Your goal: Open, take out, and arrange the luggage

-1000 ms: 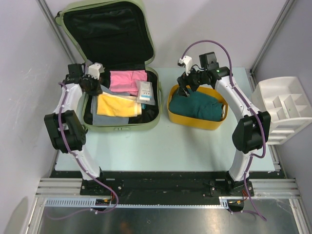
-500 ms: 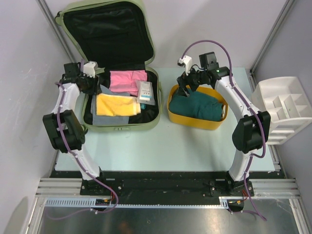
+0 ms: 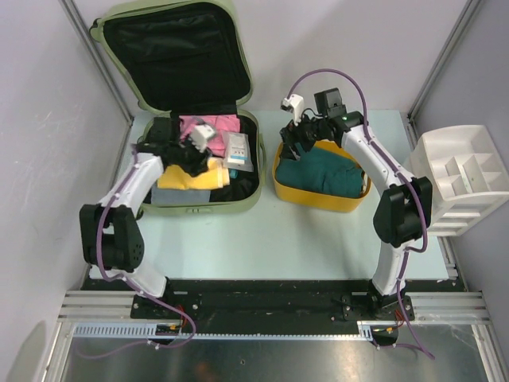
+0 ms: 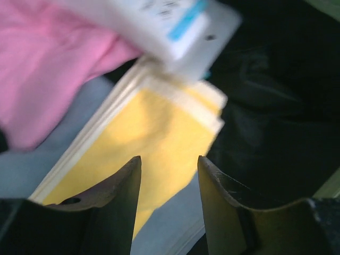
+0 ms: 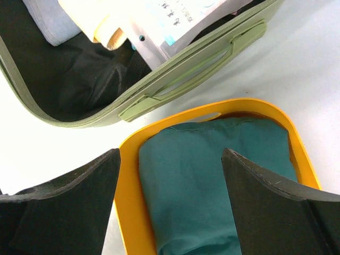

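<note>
The large pale sage-green hard-shell suitcase [image 3: 199, 206] is lying open at the far left of the pale surface [image 3: 262, 239], its black-lined lid leaning back against the wall. Inside it, the left claw [image 4: 168, 162] is hovering spread over a folded yellow cloth [image 4: 159, 133], beside a pink garment [image 4: 48, 64]. The right claw [image 5: 170, 156] is hanging spread, gripping nothing, above the yellow plastic tub [image 5: 123, 212], where a folded teal cloth [image 5: 212, 175] is lying.

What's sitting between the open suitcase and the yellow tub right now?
Nothing. Only a bare strip of table separates the suitcase from the yellow tub, clearest in the right wrist view and also seen from above.
</note>
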You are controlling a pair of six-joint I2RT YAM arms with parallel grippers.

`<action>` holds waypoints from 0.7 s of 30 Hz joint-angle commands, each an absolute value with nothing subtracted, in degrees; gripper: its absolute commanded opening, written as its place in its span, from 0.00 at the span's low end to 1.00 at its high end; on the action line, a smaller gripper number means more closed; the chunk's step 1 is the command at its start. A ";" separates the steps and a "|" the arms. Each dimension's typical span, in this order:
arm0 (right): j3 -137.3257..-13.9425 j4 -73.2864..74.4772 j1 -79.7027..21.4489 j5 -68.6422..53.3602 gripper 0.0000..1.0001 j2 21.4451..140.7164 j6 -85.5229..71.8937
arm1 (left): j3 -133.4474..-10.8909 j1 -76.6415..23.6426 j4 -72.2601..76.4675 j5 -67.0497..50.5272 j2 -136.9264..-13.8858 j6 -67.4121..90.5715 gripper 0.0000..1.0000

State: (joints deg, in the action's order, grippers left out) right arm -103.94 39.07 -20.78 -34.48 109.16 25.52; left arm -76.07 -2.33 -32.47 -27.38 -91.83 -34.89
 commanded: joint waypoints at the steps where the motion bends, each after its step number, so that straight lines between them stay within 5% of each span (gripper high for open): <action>1: -105.03 37.62 -20.13 -34.98 0.82 107.84 23.73 | -74.27 -10.88 -32.78 -26.46 -94.30 -43.14 0.52; 11: -102.04 37.44 -18.55 -34.10 0.82 105.29 22.85 | -76.55 -16.26 -32.61 -20.92 -104.41 -50.45 0.57; 14: -101.69 37.35 -18.11 -34.10 0.82 104.85 22.68 | -77.78 -16.26 -32.17 -19.43 -107.05 -50.62 0.72; 15: -101.52 37.35 -18.02 -34.01 0.82 104.68 22.59 | -78.13 -16.17 -31.82 -19.16 -107.57 -50.62 0.86; 16: -101.51 37.44 -17.76 -34.01 0.82 104.68 22.50 | -78.22 -16.17 -31.47 -18.46 -108.10 -50.54 0.87; 19: -101.08 37.36 -17.40 -34.10 0.81 104.42 22.24 | -78.40 -16.00 -30.32 -17.67 -108.46 -50.36 0.81; 21: -100.64 37.09 -17.31 -34.10 0.82 104.07 22.06 | -78.75 -15.73 -29.97 -17.05 -108.54 -50.45 0.65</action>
State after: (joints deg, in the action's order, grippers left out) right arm -101.08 38.59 -17.74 -33.87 107.85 23.35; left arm -75.90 -16.29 -32.03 -19.00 -108.53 -49.17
